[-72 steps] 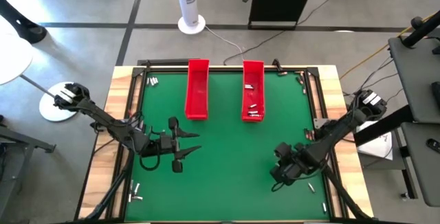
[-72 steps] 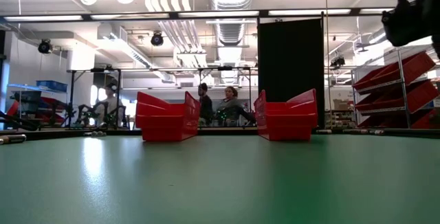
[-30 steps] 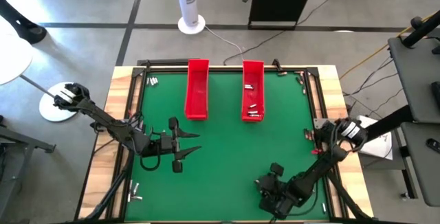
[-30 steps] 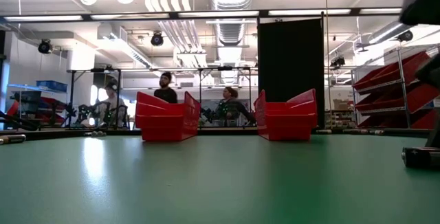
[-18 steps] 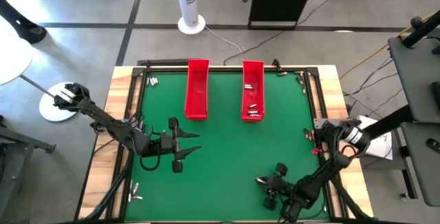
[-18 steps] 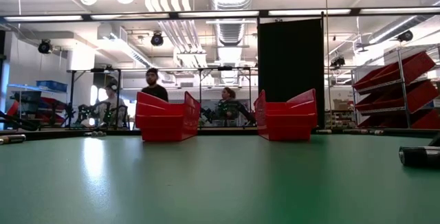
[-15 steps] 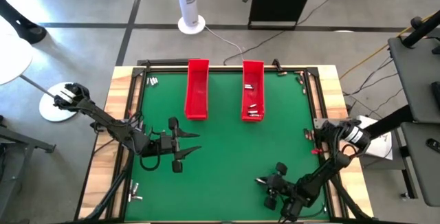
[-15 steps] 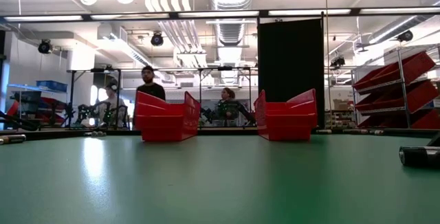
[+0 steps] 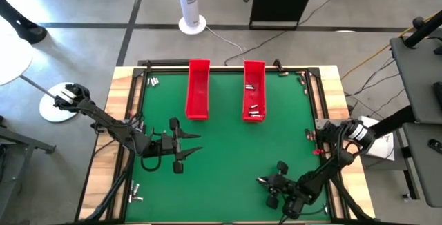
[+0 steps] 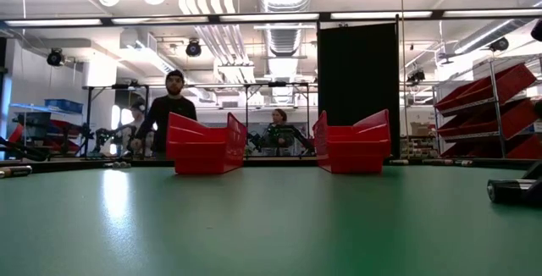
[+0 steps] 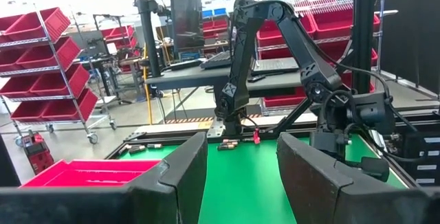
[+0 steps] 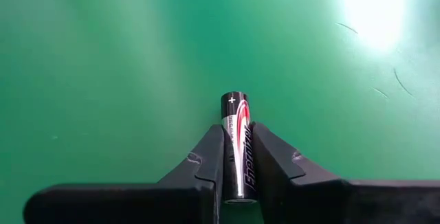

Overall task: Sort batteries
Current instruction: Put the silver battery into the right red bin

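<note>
While the left gripper (image 9: 185, 149) waits with fingers apart at mid-left of the bench (image 9: 228, 156), the right gripper (image 12: 237, 157) is clamped on a battery (image 12: 237, 141) lying near the bench's front right edge.

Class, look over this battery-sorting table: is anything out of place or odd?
Yes. Loose batteries lie on the green mat just inside the frame's far-left corner; others sit by the near-left edge. The left red tray looks empty.
</note>
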Available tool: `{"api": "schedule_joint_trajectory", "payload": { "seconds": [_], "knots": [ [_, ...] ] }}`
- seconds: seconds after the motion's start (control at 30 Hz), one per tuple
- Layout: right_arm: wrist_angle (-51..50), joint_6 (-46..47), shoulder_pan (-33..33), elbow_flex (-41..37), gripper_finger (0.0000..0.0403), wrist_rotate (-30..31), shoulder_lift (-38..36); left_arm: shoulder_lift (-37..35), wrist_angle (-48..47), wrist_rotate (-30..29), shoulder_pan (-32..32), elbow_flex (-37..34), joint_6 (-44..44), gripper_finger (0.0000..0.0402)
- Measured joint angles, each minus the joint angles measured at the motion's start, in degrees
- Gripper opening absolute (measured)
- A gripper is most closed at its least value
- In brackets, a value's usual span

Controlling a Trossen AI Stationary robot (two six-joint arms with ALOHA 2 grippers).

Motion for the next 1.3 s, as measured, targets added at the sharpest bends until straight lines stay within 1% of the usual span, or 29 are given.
{"api": "schedule_joint_trajectory", "payload": {
  "seconds": [0.2, 0.5, 0.83, 0.97, 1.07, 1.13, 1.23, 1.3],
  "knots": [
    [-0.63, -4.84, -1.72, 0.22, 0.0044, -2.10, -4.58, 0.00, -0.03, 0.00, 0.00, 0.00, 0.00, 0.0158],
    [-3.98, -19.35, -7.49, 0.02, 0.0044, -3.03, -15.77, 0.00, -0.32, -0.09, 0.00, -0.02, 0.00, 0.0158],
    [-3.50, -36.62, -15.29, 0.27, 0.0044, -3.08, -27.63, 0.00, -1.35, -0.15, 0.00, -0.02, 0.00, 0.0158],
    [-4.01, -44.37, -20.20, 1.04, 0.0044, -3.43, -31.63, 0.00, -1.37, -0.19, 0.02, -0.02, 0.39, 0.0158],
    [-5.23, -50.26, -25.39, 1.64, 0.0044, -4.44, -32.88, 0.00, -1.37, -0.22, 0.02, -0.02, 0.74, 0.0158],
    [-6.53, -53.57, -29.71, 2.28, 0.0044, -7.15, -33.03, 0.00, -1.33, -0.49, 0.09, -0.02, 0.80, 0.0158],
    [-8.54, -58.05, -36.14, 3.70, 0.0044, -11.86, -32.90, 0.02, -1.30, -2.93, 0.09, -0.02, 0.77, 0.0158],
    [-11.04, -60.62, -40.31, 5.02, 0.0048, -13.43, -32.90, 0.02, -1.30, -4.33, 0.09, -0.02, 0.59, 0.0158]
  ]
}}
